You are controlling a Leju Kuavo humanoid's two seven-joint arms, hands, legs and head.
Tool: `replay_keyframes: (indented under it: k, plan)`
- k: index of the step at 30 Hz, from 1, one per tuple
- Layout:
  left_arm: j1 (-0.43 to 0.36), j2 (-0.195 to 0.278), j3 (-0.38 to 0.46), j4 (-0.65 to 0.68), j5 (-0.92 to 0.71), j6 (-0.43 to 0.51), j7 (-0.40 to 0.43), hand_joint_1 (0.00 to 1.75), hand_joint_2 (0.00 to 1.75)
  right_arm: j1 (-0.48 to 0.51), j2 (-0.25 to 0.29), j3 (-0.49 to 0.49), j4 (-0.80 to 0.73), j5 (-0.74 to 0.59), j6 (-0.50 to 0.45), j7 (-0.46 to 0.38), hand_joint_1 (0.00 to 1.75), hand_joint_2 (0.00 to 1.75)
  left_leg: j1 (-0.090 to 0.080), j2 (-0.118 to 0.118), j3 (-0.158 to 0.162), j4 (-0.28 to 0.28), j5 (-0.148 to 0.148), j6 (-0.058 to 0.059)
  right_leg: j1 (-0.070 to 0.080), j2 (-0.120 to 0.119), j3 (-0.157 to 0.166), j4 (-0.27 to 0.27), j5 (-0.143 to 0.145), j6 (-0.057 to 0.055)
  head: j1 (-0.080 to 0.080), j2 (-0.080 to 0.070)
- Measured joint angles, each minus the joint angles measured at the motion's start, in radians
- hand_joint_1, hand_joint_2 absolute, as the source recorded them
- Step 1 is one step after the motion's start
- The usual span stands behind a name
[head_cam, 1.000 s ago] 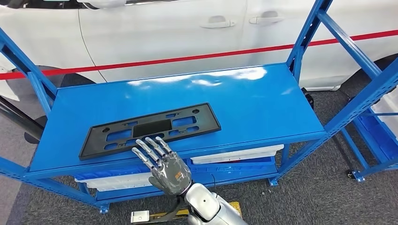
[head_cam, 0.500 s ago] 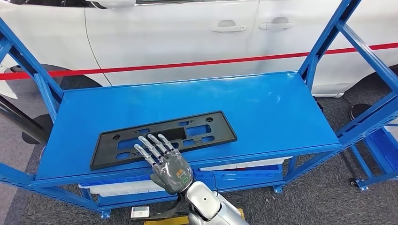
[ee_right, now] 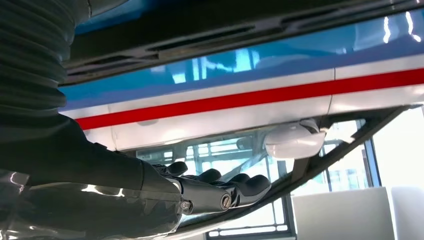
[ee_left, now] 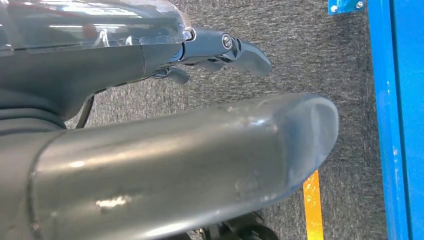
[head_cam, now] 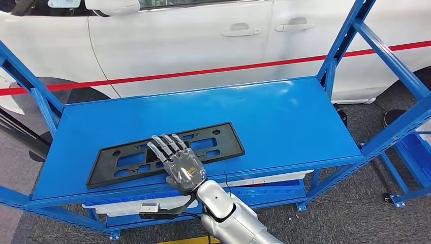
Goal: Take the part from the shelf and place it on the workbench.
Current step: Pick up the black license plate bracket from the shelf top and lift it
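Observation:
The part is a flat black plate frame (head_cam: pixel 231 145) with several cut-outs, lying on the blue shelf top (head_cam: pixel 284 112) near its front edge. My right hand (head_cam: pixel 178 162) reaches in from the front with straight, slightly spread fingers (head_cam: pixel 167 145) over the middle of the frame and grips nothing. I cannot tell whether the fingers touch it. In the right wrist view the hand (ee_right: pixel 210 192) shows with straight fingers close to the dark frame (ee_right: pixel 200 35). My left hand (ee_left: pixel 165 130) hangs beside the shelf over the carpet, fingers (ee_left: pixel 235 47) stretched out and holding nothing.
A white car (head_cam: pixel 203 40) with a red tape in front of it stands close behind the shelf. Blue uprights (head_cam: pixel 345 35) and braces rise at both ends. White trays (head_cam: pixel 264 178) lie on the lower level. A small white device (head_cam: pixel 150 206) is mounted on my right wrist. Grey carpet carries a yellow line (ee_left: pixel 312 205).
My right hand has moved forward from the frame's near edge until its fingers lie over the frame's middle. The camera has shifted a little; the frame itself has not moved on the shelf.

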Motion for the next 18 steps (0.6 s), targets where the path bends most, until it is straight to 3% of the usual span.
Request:
replay_keyframes:
  k: [1, 2, 4, 6, 9, 11, 12, 15, 16, 17, 18]
  plan:
    - [0.0, 0.0, 0.0, 0.0, -0.001, 0.0, 0.0, 0.0, 0.0, -0.004, 0.002, -0.001, 0.015, 0.0, 0.0, 0.001, 0.0, 1.75, 0.0, 0.0, -0.01, 0.021, 0.001, -0.002, 0.0, 0.0, 0.0, 0.001, -0.001, 0.0, 0.0, 0.0]
    - [0.001, 0.0, 0.0, 0.0, -0.003, 0.0, 0.0, 0.0, 0.0, -0.008, 0.004, -0.003, 0.028, 0.0, -0.001, 0.002, 0.0, 1.75, 0.0, 0.0, -0.004, 0.006, 0.02, -0.004, 0.0, 0.0, 0.0, 0.002, -0.001, 0.0, 0.0, 0.0]
    - [0.0, 0.001, 0.0, 0.0, -0.004, 0.0, 0.0, 0.0, 0.0, -0.017, 0.011, -0.006, 0.047, 0.0, -0.001, 0.003, 0.0, 1.75, 0.001, 0.001, 0.053, -0.114, 0.087, -0.002, -0.001, 0.001, 0.0, 0.008, -0.005, 0.005, 0.0, 0.0]
    - [-0.002, 0.001, 0.0, 0.0, -0.006, 0.0, 0.001, 0.0, 0.0, -0.03, 0.017, -0.009, 0.062, 0.001, 0.0, 0.007, 0.0, 1.75, -0.002, 0.0, 0.103, -0.219, 0.12, 0.007, 0.003, 0.003, -0.004, 0.018, -0.009, 0.013, 0.0, 0.0]
    - [-0.002, 0.001, 0.001, 0.0, -0.011, -0.001, 0.002, 0.0, 0.0, -0.046, 0.022, -0.015, 0.088, 0.003, 0.003, 0.017, 0.0, 1.75, -0.005, -0.002, 0.111, -0.242, 0.123, 0.026, 0.006, 0.004, -0.008, 0.02, -0.009, 0.028, 0.001, 0.0]
    - [-0.002, 0.0, 0.002, 0.0, -0.015, -0.002, 0.002, 0.0, 0.0, -0.059, 0.026, -0.02, 0.109, 0.003, 0.007, 0.019, 0.0, 1.75, -0.001, -0.001, 0.113, -0.248, 0.129, 0.039, 0.004, 0.004, -0.017, 0.041, -0.026, 0.038, 0.003, 0.0]
    - [-0.002, 0.0, 0.002, 0.0, -0.017, -0.002, 0.001, 0.0, 0.0, -0.067, 0.028, -0.022, 0.121, 0.004, 0.009, 0.019, 0.0, 1.75, 0.001, 0.0, 0.114, -0.251, 0.131, 0.046, 0.003, 0.004, -0.034, 0.079, -0.049, 0.043, 0.005, 0.0]
    - [-0.003, 0.0, 0.007, 0.0, -0.023, -0.002, -0.002, 0.0, 0.0, -0.082, 0.029, -0.027, 0.163, 0.01, 0.012, 0.022, 0.0, 1.75, 0.0, 0.001, 0.113, -0.252, 0.132, 0.053, -0.003, 0.003, -0.124, 0.262, -0.13, 0.052, 0.008, 0.0]
    - [-0.003, 0.0, 0.008, 0.0, -0.026, -0.002, -0.002, 0.0, 0.0, -0.083, 0.029, -0.029, 0.175, 0.013, 0.014, 0.025, 0.0, 1.75, 0.0, 0.001, 0.113, -0.252, 0.131, 0.053, -0.005, 0.003, -0.141, 0.293, -0.132, 0.053, 0.009, 0.0]
    - [-0.002, 0.0, 0.01, 0.0, -0.028, -0.002, -0.002, 0.0, 0.0, -0.085, 0.029, -0.03, 0.187, 0.015, 0.016, 0.028, 0.0, 1.75, 0.0, 0.0, 0.113, -0.252, 0.131, 0.053, -0.006, 0.003, -0.141, 0.287, -0.116, 0.052, 0.009, 0.0]
    - [-0.002, -0.001, 0.01, 0.0, -0.03, -0.002, -0.002, 0.0, 0.0, -0.089, 0.03, -0.031, 0.196, 0.017, 0.019, 0.031, 0.0, 1.75, 0.0, 0.0, 0.115, -0.251, 0.13, 0.052, -0.007, 0.002, -0.122, 0.245, -0.085, 0.05, 0.009, 0.0]
